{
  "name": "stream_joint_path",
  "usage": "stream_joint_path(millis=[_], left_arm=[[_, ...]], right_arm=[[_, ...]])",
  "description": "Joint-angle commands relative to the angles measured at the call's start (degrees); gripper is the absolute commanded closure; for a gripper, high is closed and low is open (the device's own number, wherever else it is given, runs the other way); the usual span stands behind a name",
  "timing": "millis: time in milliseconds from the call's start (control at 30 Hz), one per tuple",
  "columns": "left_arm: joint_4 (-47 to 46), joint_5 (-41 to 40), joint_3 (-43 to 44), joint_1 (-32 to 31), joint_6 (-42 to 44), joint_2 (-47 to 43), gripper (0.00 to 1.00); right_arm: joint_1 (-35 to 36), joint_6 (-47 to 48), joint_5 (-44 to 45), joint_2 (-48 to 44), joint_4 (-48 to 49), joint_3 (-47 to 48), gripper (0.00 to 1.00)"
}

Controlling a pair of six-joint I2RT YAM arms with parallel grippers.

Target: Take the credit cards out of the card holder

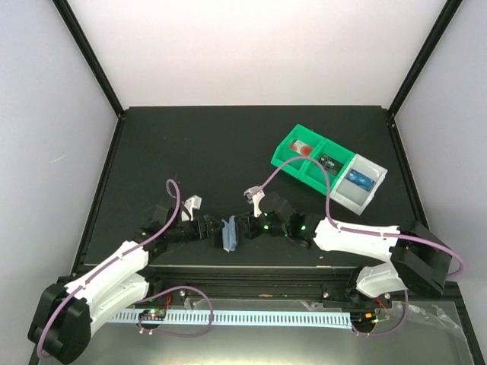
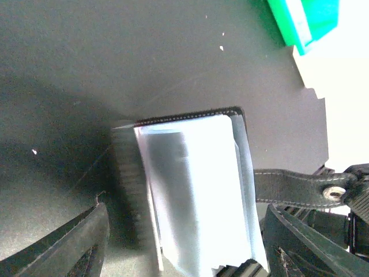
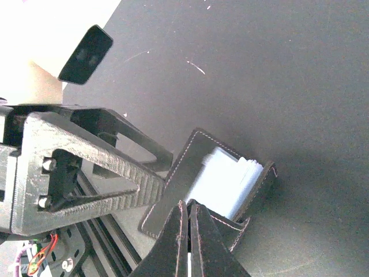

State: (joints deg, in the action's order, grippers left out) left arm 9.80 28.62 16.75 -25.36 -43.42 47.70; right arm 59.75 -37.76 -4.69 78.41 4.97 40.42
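The card holder (image 1: 229, 234) is held up above the black table between my two grippers. In the left wrist view the card holder (image 2: 196, 190) shows pale, glaring sleeves inside a dark stitched edge. My left gripper (image 1: 211, 228) (image 2: 185, 236) is open, one finger on each side of the holder. My right gripper (image 1: 242, 226) (image 3: 188, 203) is shut on the holder's dark stitched flap (image 3: 173, 184), with pale sleeves (image 3: 230, 179) showing beyond it. One bright-blue credit card (image 1: 358, 180) lies in the tray's grey end compartment. I cannot make out any cards in the holder.
The green-and-grey compartment tray (image 1: 293, 144) sits at the back right, holding a red-and-white item (image 1: 303, 148) and a dark green item (image 1: 329, 161). Its green corner (image 2: 305, 23) shows in the left wrist view. A dark studded strap (image 2: 294, 187) runs right from the holder.
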Motion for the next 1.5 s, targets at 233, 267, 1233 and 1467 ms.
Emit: stream_joint_path(millis=[233, 267, 1233, 1467], left_arm=[[-4.0, 4.3, -1.1, 0.1, 1.6, 4.7, 0.3], [-3.8, 3.8, -1.1, 0.1, 1.9, 4.9, 0.31], [-9.8, 7.1, -2.6, 0.2, 0.7, 6.5, 0.67], [-6.8, 2.4, -2.2, 0.2, -0.2, 5.5, 0.5]], right_arm=[[-0.2, -0.6, -0.7, -0.3, 4.4, -1.6, 0.99], [-0.2, -0.6, -0.1, -0.4, 3.9, -1.8, 0.99], [-0.2, 0.7, 8.3, -9.2, -14.5, -2.2, 0.44], [0.8, -0.5, -1.2, -7.7, -7.0, -0.8, 0.5]])
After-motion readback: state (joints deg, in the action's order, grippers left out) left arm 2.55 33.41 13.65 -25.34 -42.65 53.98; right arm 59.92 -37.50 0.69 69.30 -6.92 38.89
